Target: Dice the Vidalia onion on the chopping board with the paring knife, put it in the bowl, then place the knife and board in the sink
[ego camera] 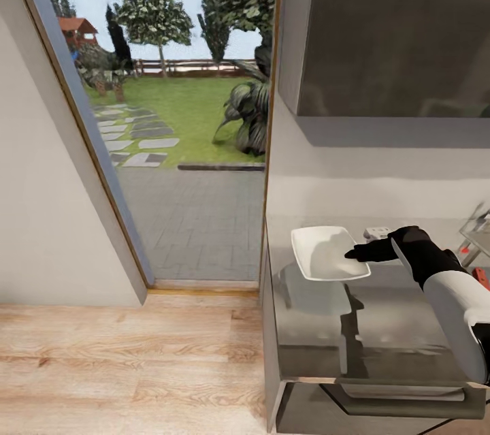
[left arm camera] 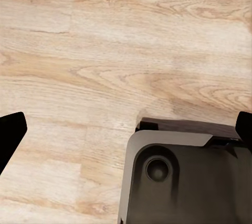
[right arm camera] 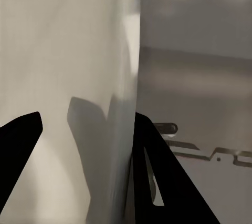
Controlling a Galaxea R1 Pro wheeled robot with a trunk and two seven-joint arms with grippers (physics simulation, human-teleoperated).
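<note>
The bowl (ego camera: 329, 252) sits on the glossy grey surface (ego camera: 381, 333) close to its left end, beside the glass door (ego camera: 170, 115) that looks out on the garden, and it is the only one of the task's things plainly in reach here. The right pincer (ego camera: 357, 254) is at the bowl's right rim, its dark fingers pointing leftward across the surface toward the bowl's middle, so the bowl lies straight ahead of the fingers, not off to either side. In the right wrist view the bowl's white wall (right arm camera: 68, 77) rises between the two dark fingertips (right arm camera: 152, 166), one finger on the inside and one outside the rim, which reads as the pincer straddling the edge; whether it is actually pinching the rim or just released around it I cannot tell. The bowl's longer side runs roughly along the surface away from the robot, and the right arm (ego camera: 449, 299) is clearly the nearer one. The left pincer (left arm camera: 126, 129) hangs low, spread wide and grasping nothing, over the wooden floor (left arm camera: 105, 50) with part of the robot's dark base (left arm camera: 184, 182) beneath it. At the far right edge of the head view a bit of steel (ego camera: 478, 234) with a red spot shows, probably the sink area, too cropped to be sure. If the bowl is to be shifted, the coming move depends on that rim hold being firm.
</note>
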